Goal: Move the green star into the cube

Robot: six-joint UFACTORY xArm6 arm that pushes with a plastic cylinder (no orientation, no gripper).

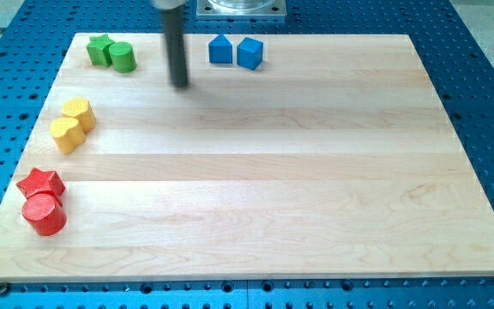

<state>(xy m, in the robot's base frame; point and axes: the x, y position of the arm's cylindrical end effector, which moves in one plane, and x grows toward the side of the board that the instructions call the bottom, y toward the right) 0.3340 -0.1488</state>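
Observation:
The green star (99, 49) lies near the board's top left corner, touching a green cylinder (122, 57) on its right. The blue cube (250, 52) stands at the top centre, with another blue block (220, 50), house-like in shape, just off its left side. My tip (180, 84) is moving low over the board between the green pair and the blue pair, a little below both. It is to the right of the green cylinder and to the left of the blue blocks, touching none of them.
Two yellow blocks (78, 113) (66, 134) sit together at the left edge. A red star (40, 183) and a red cylinder (45, 214) sit at the lower left. The wooden board (273, 172) lies on a blue perforated table.

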